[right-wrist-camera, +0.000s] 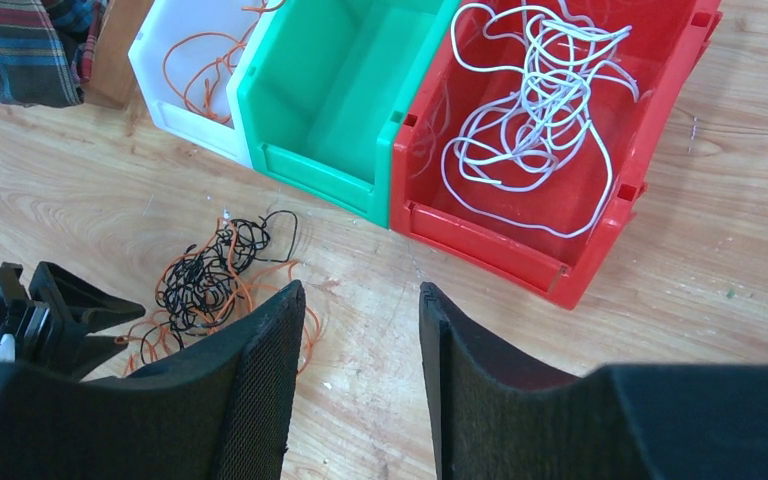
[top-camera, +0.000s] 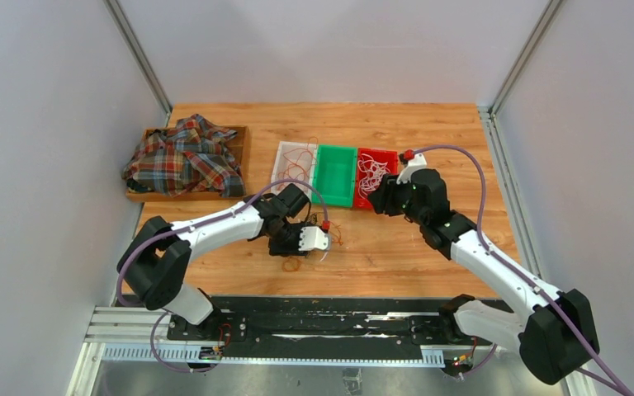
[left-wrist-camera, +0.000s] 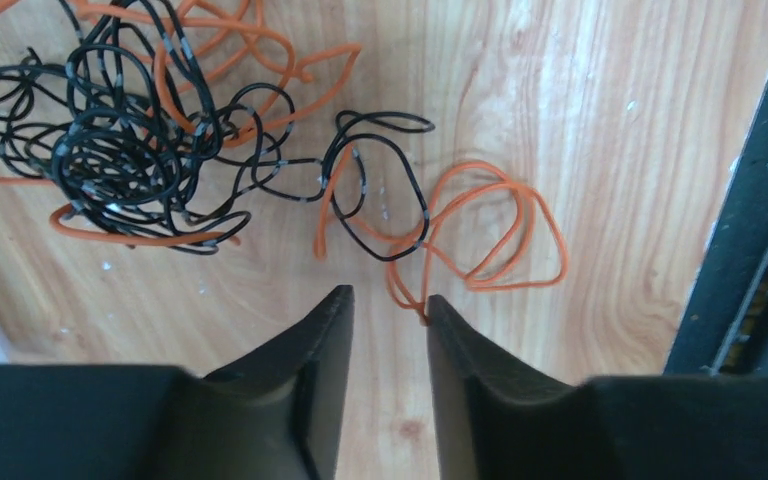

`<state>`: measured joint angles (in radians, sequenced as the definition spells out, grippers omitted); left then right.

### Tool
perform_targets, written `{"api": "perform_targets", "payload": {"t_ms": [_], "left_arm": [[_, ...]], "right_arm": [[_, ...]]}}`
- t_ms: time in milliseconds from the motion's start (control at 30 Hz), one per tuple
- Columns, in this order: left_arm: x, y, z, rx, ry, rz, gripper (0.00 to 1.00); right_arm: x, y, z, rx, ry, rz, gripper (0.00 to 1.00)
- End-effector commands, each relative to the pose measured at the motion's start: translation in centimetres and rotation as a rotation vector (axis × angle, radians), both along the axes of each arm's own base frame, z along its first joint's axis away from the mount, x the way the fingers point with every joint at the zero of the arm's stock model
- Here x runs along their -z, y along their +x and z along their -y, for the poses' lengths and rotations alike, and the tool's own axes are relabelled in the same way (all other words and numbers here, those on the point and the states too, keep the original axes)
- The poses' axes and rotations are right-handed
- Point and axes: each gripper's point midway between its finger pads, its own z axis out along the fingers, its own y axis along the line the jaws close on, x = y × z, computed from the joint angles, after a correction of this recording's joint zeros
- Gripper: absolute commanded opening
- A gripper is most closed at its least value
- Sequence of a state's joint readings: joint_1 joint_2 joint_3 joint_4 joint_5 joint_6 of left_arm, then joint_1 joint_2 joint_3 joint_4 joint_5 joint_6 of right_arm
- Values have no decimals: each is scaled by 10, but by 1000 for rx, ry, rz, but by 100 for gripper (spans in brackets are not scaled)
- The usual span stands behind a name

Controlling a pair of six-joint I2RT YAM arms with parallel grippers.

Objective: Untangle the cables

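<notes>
The black cables (left-wrist-camera: 120, 160) are thin, glossy wires with small grey marks. They are curled into one dense knot on the wooden worktop (top-camera: 429, 256), in front of the bins. The orange cables (left-wrist-camera: 490, 230) are equally thin and smooth. Some pass through the black knot, and one makes loose oval loops just beside it. How many single wires are in the knot I cannot tell.

The left gripper (left-wrist-camera: 388, 300) has two dark matte fingers, spread with a narrow gap and holding nothing. The end of the orange loop lies at the inner edge of one finger; I cannot tell whether it touches. The right gripper (right-wrist-camera: 360, 290) has finely textured pads. It is also spread and empty, near the red bin.

Three plastic bins stand side by side, touching:
- The white bin (right-wrist-camera: 180, 120) holds a few orange wires.
- The green bin (right-wrist-camera: 310, 165) shows no wire inside.
- The red bin (right-wrist-camera: 480, 245) holds the white cables (right-wrist-camera: 540, 100) in a loose curly heap.

Left of the bins, a crumpled plaid cloth (top-camera: 183, 155) fills a wooden tray (top-camera: 239, 140).
</notes>
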<state>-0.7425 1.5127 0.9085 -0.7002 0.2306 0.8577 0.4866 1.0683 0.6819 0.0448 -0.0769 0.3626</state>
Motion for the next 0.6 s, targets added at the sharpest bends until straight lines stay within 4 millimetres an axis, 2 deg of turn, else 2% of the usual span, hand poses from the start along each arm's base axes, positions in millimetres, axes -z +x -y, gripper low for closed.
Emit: {"api": "perform_targets", "payload": {"t_ms": [0,167,400,433,467,500,567], "left_arm": [[-10,4,-9,-3,26,58,30],[-36,-17,-21,53,10,47,2],[-79,-32,-26,115,13,-5,1],[-81,-33,-26,118,7,-15,4],[-80,-35,-24,123,-1,-27,12],[-76,-39,-22,137,-10,-48,25],[-65,-43,-19,165,-12,-84,42]], "right_arm": [[-1,1,13,51,0,9,46],[1,4,17,65,-3,3,46],[0,8,16,70,10,7,45],[-2,8,17,71,11,11,45],[-1,8,17,71,10,12,45],[-1,7,18,70,10,12,45],[-1,7,17,68,14,11,45]]}}
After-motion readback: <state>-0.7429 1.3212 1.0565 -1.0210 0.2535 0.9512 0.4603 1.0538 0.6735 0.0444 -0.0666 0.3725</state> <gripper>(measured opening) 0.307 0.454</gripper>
